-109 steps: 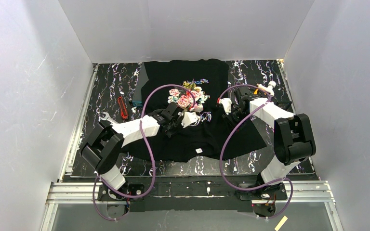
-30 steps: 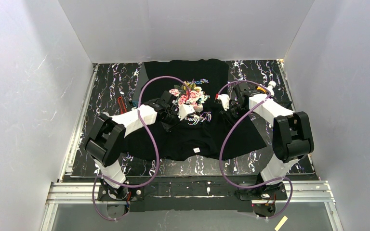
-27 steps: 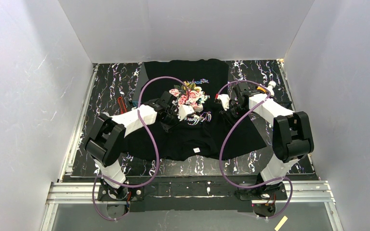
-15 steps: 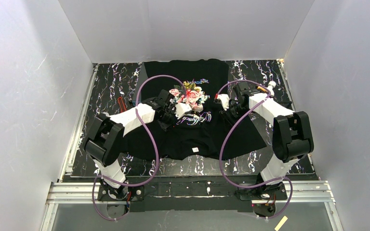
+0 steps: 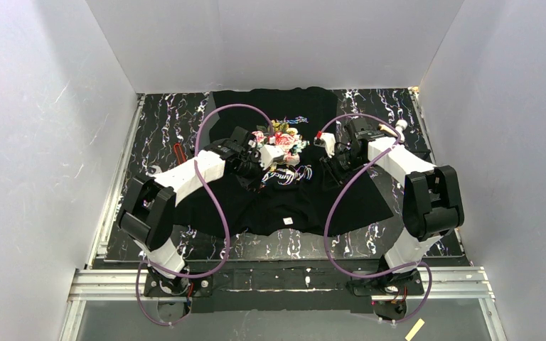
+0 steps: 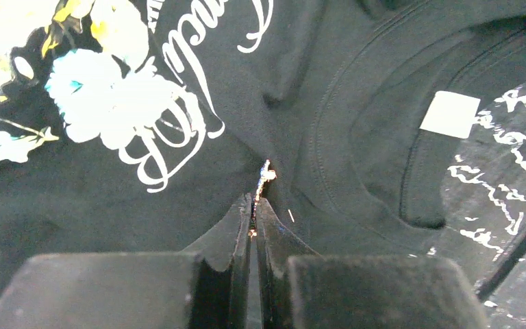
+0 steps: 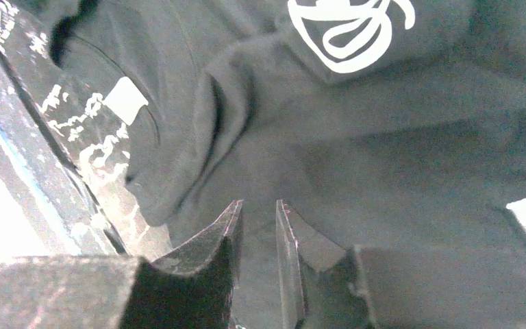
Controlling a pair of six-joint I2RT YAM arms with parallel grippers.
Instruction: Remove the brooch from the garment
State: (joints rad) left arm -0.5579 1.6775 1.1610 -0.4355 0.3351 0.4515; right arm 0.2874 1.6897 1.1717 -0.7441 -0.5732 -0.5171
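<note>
Both arms have crept farther up the garment [image 6: 356,103] on the table [image 5: 163,128]. The left gripper [image 6: 255,205] pinches the glinting brooch [image 6: 265,175] between the unreadable white cursive lettering [image 6: 178,130] and the blank neck label [image 6: 450,114]. The right gripper [image 7: 259,205] hovers over the cloth, slightly spread.

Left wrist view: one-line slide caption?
Left gripper pinches the small metallic brooch at the black garment, near its white neck label.

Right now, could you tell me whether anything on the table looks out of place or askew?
Yes. The garment is rumpled rather than flat: fabric bunches into folds beside the collar, right where the left tool is shut on a small glinting piece, seemingly the brooch. Nothing looks torn.
</note>
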